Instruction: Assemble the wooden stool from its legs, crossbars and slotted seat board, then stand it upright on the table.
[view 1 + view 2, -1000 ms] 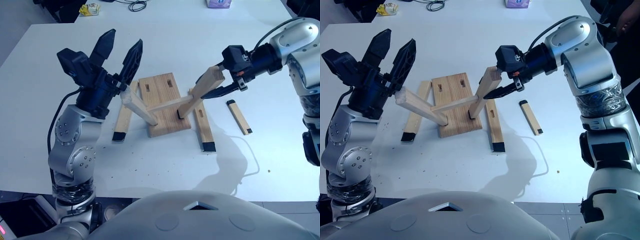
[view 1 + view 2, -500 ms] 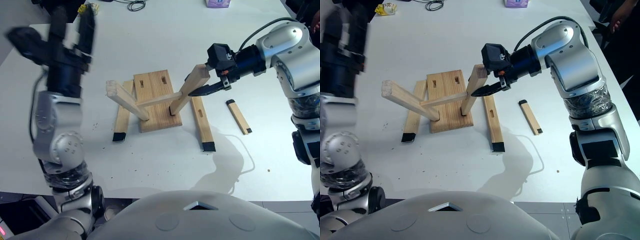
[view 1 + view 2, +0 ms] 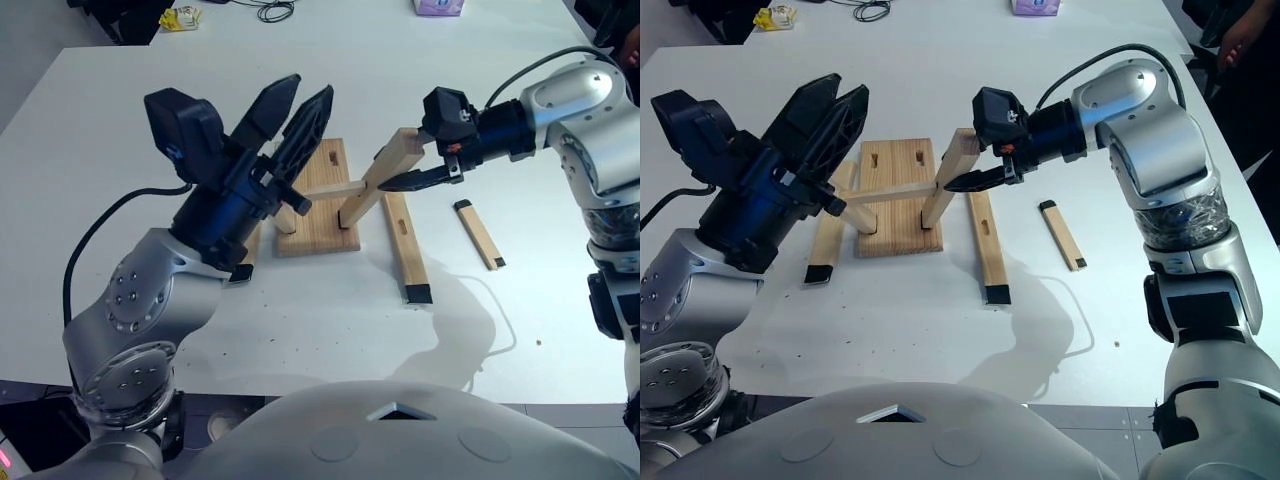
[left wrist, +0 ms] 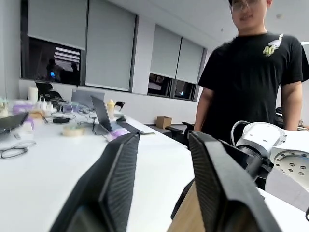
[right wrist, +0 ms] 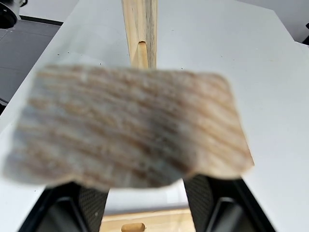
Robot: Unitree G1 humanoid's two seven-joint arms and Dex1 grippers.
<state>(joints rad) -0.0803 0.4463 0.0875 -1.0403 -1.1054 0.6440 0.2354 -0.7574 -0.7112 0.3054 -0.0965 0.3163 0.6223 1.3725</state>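
- The left claw (image 3: 303,90) covers most of one standing leg (image 3: 865,218) and part of the seat board (image 3: 322,228).
- The held leg (image 5: 130,130) blurs close against the right wrist lens.
- The picture's top edge cuts off a purple box (image 3: 437,7).

My worktop (image 3: 400,60) is plain white. The seat board (image 3: 902,165) is pale honey wood with straight grain and dark slots. The leg (image 3: 375,185) in my right claw (image 3: 405,160) is the same light wood, streaked brown. The near loose leg (image 3: 405,245) and far loose leg (image 3: 823,250) are pale with black tips. The short crossbar (image 3: 477,233) has black ends. My left claw (image 3: 303,92) and right claw are matte black.
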